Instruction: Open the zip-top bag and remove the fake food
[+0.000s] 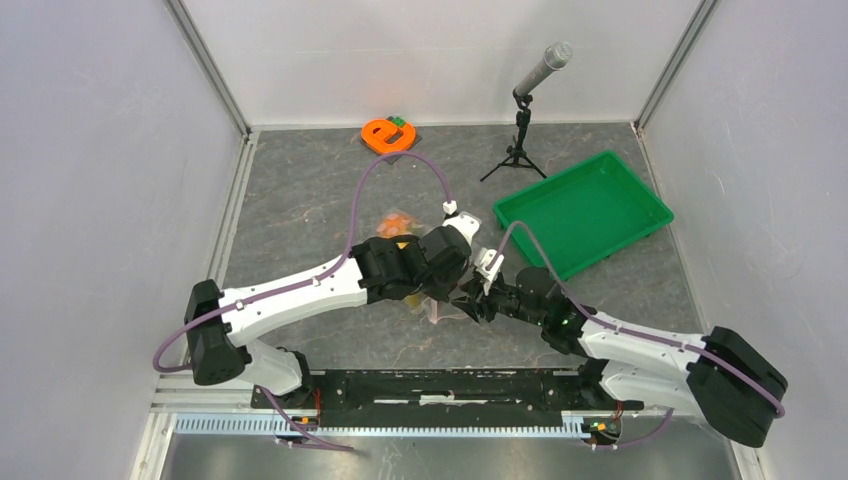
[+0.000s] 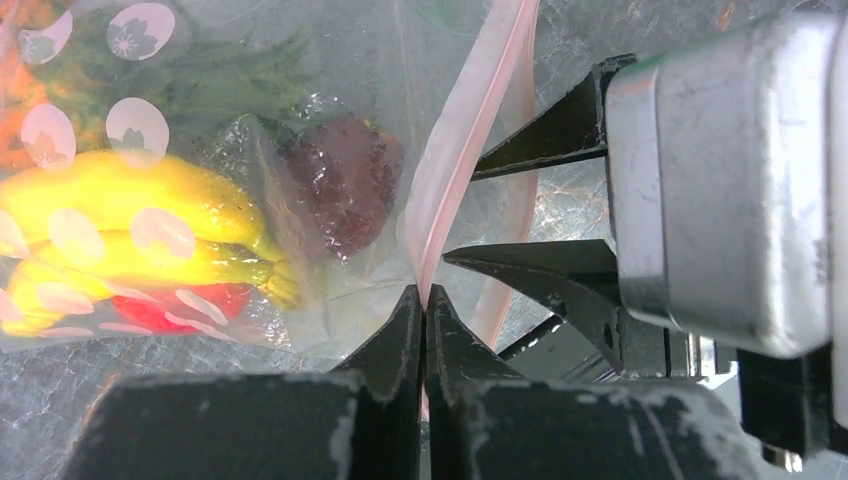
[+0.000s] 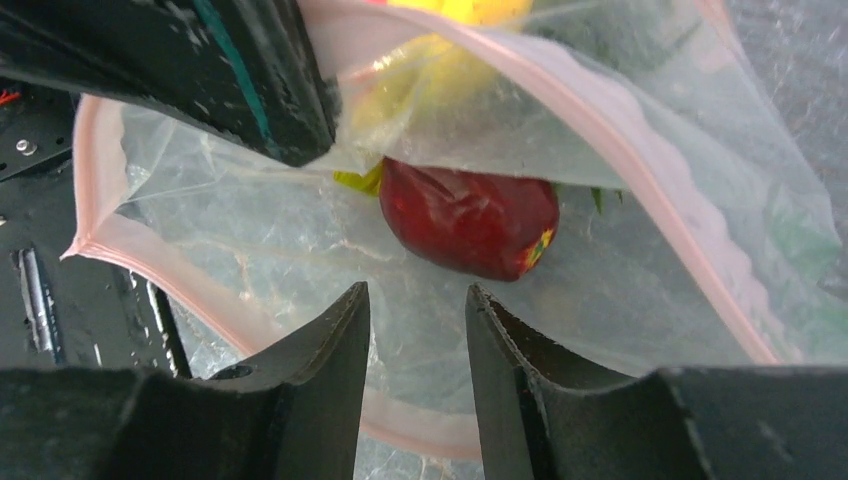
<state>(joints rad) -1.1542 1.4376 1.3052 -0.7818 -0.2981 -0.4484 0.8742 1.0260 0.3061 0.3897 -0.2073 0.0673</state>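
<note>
Mid-table, left gripper (image 2: 422, 310) clamps zip-top bag (image 3: 250, 240) strip. Right gripper (image 3: 417, 320) slightly parted, fake food (image 3: 470, 220) dead ahead; green tray (image 1: 585, 210) near.

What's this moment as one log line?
left gripper shut on zip strip | right gripper open at mouth | zip-top bag open | fake food inside

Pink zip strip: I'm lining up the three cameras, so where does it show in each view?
Top external: just discernible; a faint pink edge of the zip-top bag shows between the arms.
Left wrist: pink zip strip runs from top centre into the shut left gripper.
Right wrist: it rings the open mouth, left edge to right.
Shared landmark: yellow banana bunch, both wrist views.
</note>
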